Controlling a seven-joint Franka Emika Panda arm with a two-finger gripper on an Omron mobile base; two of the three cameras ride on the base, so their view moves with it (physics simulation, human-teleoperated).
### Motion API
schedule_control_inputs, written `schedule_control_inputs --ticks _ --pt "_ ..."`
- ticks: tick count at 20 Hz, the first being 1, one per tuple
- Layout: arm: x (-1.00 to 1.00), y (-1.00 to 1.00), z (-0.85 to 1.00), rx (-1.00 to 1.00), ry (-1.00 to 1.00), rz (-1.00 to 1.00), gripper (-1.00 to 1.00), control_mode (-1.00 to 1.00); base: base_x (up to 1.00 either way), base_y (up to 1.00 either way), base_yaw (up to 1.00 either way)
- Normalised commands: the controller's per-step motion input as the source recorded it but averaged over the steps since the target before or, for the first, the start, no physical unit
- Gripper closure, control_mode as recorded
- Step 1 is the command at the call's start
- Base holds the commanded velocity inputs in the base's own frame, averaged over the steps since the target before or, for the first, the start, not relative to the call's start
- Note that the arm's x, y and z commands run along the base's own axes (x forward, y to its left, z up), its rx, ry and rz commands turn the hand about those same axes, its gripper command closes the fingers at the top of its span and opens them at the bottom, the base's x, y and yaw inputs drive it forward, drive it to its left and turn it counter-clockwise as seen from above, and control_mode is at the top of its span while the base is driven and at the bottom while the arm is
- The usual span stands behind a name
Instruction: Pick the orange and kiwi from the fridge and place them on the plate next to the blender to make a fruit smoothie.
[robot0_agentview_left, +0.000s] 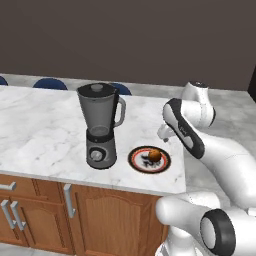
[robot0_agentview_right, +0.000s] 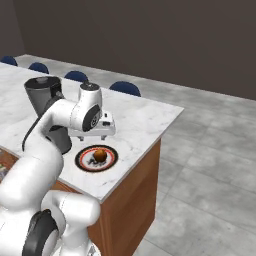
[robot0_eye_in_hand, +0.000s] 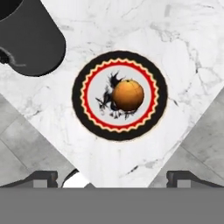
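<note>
The orange (robot0_agentview_left: 154, 155) sits on the plate (robot0_agentview_left: 136, 160), just beside the blender (robot0_agentview_left: 100, 125) on the marble table (robot0_agentview_left: 40, 130). The white arm (robot0_agentview_left: 200, 135) bends above the plate near the table's right edge.

A kitchen: marble counter (robot0_agentview_left: 40, 130) on wooden cabinets (robot0_agentview_left: 100, 215); blender (robot0_agentview_left: 100, 125); blue stools (robot0_agentview_right: 125, 88) behind.

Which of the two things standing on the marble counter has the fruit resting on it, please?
The plate, dark-rimmed with a red ring, holds the orange; the blender beside it carries no fruit.
</note>
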Motion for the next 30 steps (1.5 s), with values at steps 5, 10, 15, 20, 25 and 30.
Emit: schedule_control_inputs --ticks 5,10,15,20,25,30 --pt "-0.57 -0.06 0.58 0.0 -0.07 -0.02 -1.0 -1.0 0.0 0.0 0.0" --pt "-0.41 0.0 0.12 0.0 -0.03 0.0 -1.0 -1.0 0.0 0.0 0.0" --pt "-0.19 -0.02 0.0 0.0 0.0 0.0 -1.0 1.0 -0.27 -0.09 0.01" --pt "0.0 0.0 0.0 0.0 0.0 0.0 -1.0 1.0 -0.89 -0.13 0.35" --pt "0.0 0.0 0.0 0.0 0.0 0.0 -1.0 1.0 -0.67 0.0 0.86" --pt "0.0 0.0 0.0 0.0 0.0 0.0 -1.0 1.0 -0.24 0.0 1.0"
